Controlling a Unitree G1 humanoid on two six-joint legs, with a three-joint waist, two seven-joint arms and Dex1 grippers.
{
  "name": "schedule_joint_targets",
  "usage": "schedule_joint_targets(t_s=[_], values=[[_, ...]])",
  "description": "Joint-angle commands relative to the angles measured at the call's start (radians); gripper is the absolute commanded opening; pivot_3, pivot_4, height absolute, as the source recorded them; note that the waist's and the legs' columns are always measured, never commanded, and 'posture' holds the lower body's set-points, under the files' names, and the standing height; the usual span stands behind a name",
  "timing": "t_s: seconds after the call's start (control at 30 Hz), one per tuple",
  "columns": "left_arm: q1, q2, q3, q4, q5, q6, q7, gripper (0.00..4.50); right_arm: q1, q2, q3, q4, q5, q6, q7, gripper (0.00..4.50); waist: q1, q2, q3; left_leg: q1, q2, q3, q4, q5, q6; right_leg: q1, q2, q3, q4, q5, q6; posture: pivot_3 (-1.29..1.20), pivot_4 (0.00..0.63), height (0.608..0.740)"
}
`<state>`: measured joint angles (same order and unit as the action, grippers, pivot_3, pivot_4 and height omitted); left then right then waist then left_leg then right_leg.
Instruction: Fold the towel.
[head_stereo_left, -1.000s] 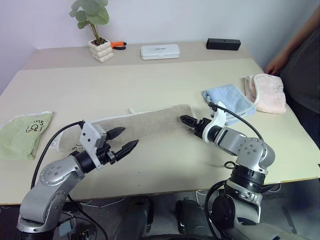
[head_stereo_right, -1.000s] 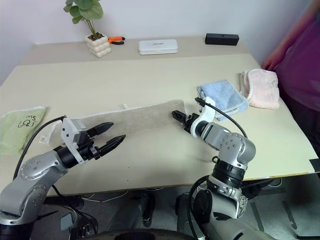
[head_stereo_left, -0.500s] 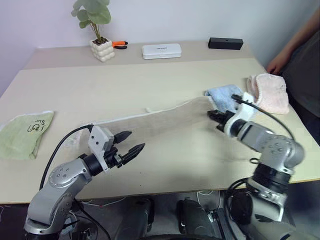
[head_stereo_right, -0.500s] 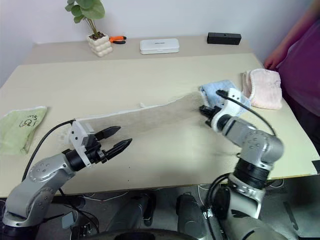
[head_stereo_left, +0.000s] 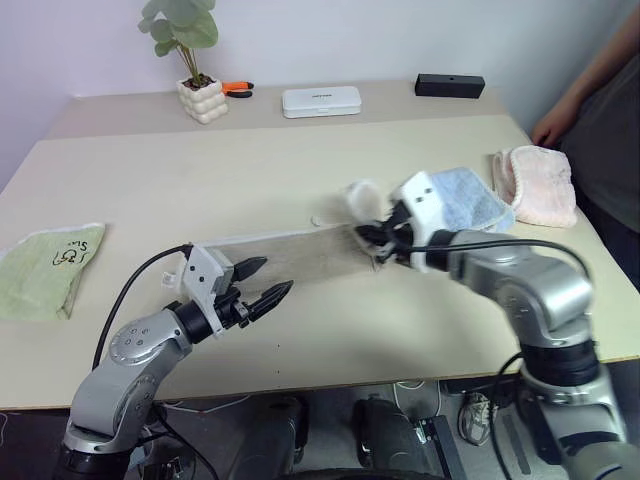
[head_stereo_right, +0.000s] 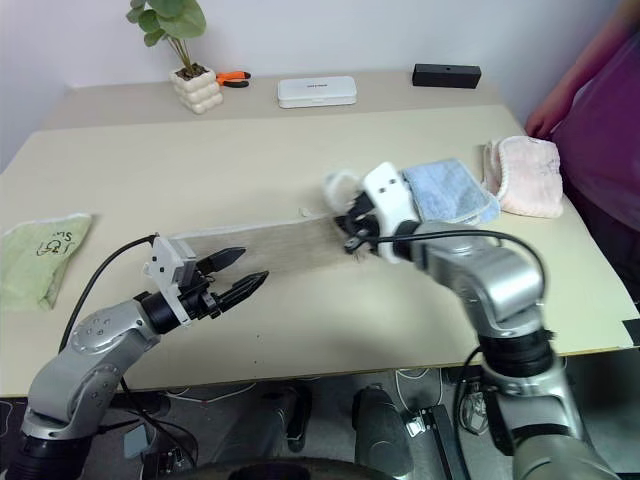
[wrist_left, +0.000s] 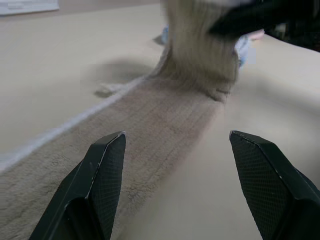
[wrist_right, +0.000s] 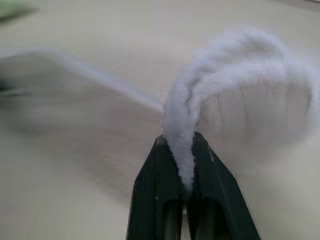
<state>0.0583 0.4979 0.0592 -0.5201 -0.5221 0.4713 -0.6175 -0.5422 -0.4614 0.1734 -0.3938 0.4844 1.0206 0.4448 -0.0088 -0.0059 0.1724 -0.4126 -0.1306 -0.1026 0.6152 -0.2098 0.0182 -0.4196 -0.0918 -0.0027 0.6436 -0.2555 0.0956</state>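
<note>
— Towel (head_stereo_left: 290, 252) first: it's that long tan strip stretched across the near half of the table (head_stereo_left: 250, 170), with its right end lifted off the surface.

— Lifted by what?

— The right gripper (head_stereo_left: 374, 238). Its two black fingers are pinched tight on the whitish edge of that end; from the wrist you can see the cloth bunched up between them.

— And the other one?

— The left gripper (head_stereo_left: 268, 280) hangs just over the strip's near edge towards its left end, fingers spread wide, holding nothing.

— Will it behave?

— I'd guess it's soft and light, terry cloth, no stiffness at all. It sags from the pinch and drapes straight back down, so one grip just lifts the end and leaves the rest lying flat.

— So where would you take it?

— By the corners, on the stitched edging, which looks the firmest part. The left end probably needs pinning or gripping too.
</note>
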Motion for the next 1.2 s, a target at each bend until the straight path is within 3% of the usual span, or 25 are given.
schedule_joint_targets(t_s=[0.03,0.23,0.33,0.53,0.67,0.77,0.93,1.2], values=[[0.011,-0.008,0.0,-0.043,0.009,-0.016,0.02,3.36,-0.016,0.032,0.071,0.063,-0.078,-0.082,-0.007,0.08,0.003,0.0,0.0,0.0,0.0,0.0,0.0,0.0,0.0,0.0,0.0,0.0,-0.001,0.0,0.001,0.0,0.15,0.736],[0.035,-0.015,0.001,-0.066,0.016,-0.011,0.05,3.36,-0.001,0.056,0.143,0.14,-0.14,-0.138,0.032,0.08,0.003,-0.001,0.0,-0.001,0.0,0.0,0.0,0.0,0.0,-0.001,0.0,0.0,0.0,0.001,0.002,0.0,0.15,0.736],[0.042,-0.015,0.002,-0.069,0.014,-0.012,0.055,3.36,0.01,0.04,0.142,0.129,-0.126,-0.144,0.088,0.88,0.001,-0.001,0.0,-0.001,0.0,0.0,0.0,0.0,0.0,-0.001,0.0,0.0,0.0,0.001,0.002,0.0,0.15,0.736],[0.047,-0.01,0.043,-0.046,0.002,-0.016,0.063,3.36,0.021,-0.012,0.076,0.066,-0.122,-0.236,0.173,3.65,0.001,-0.001,0.0,-0.001,0.0,0.0,0.0,0.0,0.0,-0.001,0.0,0.0,0.0,0.001,0.002,0.0,0.15,0.736],[0.049,-0.019,0.08,-0.035,-0.011,-0.017,0.073,3.36,0.001,-0.018,-0.012,0.093,-0.086,-0.271,0.204,3.65,0.001,-0.001,0.0,-0.001,0.0,0.0,0.0,0.0,0.0,-0.001,0.0,0.0,-0.001,0.001,0.002,0.0,0.15,0.736],[0.052,-0.036,0.091,-0.033,-0.005,-0.021,0.09,3.36,-0.043,0.001,-0.026,0.219,-0.148,-0.339,0.173,2.72,-0.002,-0.001,0.0,-0.001,0.0,0.0,0.0,0.0,0.0,-0.001,0.0,0.0,0.0,0.001,0.002,0.0,0.15,0.736],[0.065,-0.063,0.094,-0.038,0.013,-0.027,0.122,3.36,-0.086,0.076,0.035,0.402,-0.232,-0.48,0.171,0.17,-0.003,-0.001,0.0,-0.001,0.0,0.0,0.0,0.0,0.0,-0.001,0.001,0.0,0.0,0.001,0.002,0.0,0.15,0.736],[0.146,-0.099,0.12,-0.097,0.013,-0.034,0.186,3.36,-0.05,0.127,0.168,0.605,-0.377,-0.66,0.239,0.07,-0.001,-0.001,0.0,-0.001,0.0,0.0,0.0,0.0,0.0,-0.001,0.001,0.0,0.0,0.001,0.002,0.0,0.15,0.736]])
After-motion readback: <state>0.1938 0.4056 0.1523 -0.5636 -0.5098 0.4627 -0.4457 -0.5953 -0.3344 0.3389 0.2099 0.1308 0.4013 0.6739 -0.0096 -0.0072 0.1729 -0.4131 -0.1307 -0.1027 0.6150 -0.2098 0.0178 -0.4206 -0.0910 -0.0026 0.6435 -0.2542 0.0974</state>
